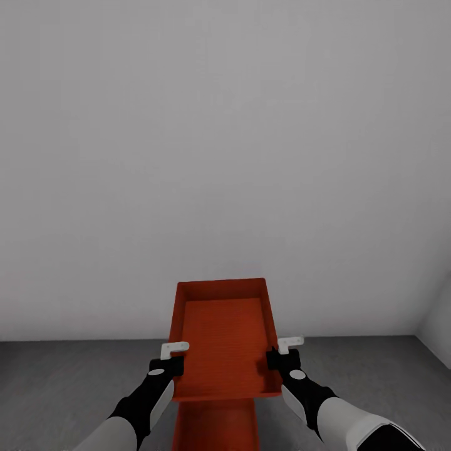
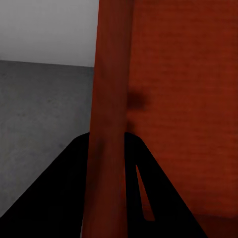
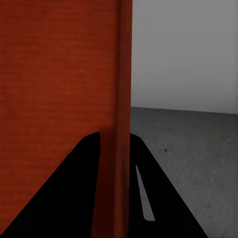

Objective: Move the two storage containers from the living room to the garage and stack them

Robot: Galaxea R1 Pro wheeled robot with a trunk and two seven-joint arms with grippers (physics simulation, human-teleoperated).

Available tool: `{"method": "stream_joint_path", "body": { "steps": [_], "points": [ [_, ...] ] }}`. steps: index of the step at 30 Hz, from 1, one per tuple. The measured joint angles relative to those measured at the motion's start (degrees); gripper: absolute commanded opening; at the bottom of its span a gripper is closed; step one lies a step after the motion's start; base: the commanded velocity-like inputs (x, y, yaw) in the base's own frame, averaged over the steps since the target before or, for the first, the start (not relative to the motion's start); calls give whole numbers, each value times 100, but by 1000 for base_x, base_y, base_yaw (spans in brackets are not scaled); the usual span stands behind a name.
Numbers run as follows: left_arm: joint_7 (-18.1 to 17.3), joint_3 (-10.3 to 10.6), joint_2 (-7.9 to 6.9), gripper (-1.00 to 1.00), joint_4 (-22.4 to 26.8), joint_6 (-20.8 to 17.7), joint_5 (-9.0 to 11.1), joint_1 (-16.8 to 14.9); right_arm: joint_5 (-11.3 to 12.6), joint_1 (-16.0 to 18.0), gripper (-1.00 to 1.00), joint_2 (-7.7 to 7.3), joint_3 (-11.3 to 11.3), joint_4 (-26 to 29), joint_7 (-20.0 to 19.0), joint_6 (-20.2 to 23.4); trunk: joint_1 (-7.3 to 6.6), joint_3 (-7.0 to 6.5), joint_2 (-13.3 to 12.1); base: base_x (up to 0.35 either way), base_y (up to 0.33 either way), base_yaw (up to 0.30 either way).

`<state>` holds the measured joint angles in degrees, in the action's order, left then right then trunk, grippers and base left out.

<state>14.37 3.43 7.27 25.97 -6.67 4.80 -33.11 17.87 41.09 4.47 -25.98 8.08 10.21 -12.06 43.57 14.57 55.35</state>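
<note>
Orange-red and open at the top, the upper storage container (image 1: 225, 338) hangs in front of the robot, held between both arms above the dark grey floor (image 1: 62, 388) and facing a plain white wall (image 1: 225, 156). The left gripper (image 1: 170, 358) pinches the container's left long wall, the right gripper (image 1: 283, 354) its right long wall, each near the end closest to the robot. In the left wrist view that thin wall (image 2: 109, 124) runs straight between the two black fingers (image 2: 59, 198), one inside the bin and one outside, closed onto it; the right wrist view shows the same on the other wall (image 3: 121, 124), fingers (image 3: 69, 193) clamped on either side. A second orange-red container (image 1: 216, 426) lies lower down, directly beneath the near end of the held one, between the two forearms. Whether it rests on the floor cannot be told.
</note>
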Motion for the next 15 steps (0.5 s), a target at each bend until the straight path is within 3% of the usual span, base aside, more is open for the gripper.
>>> {"method": "stream_joint_path", "body": {
  "steps": [15],
  "points": [
    [-2,-6,1,-100,0,2,-5,0,-7,0,-100,0,4,3,0,1,0,137,0,0,0,0]
  ]
}}
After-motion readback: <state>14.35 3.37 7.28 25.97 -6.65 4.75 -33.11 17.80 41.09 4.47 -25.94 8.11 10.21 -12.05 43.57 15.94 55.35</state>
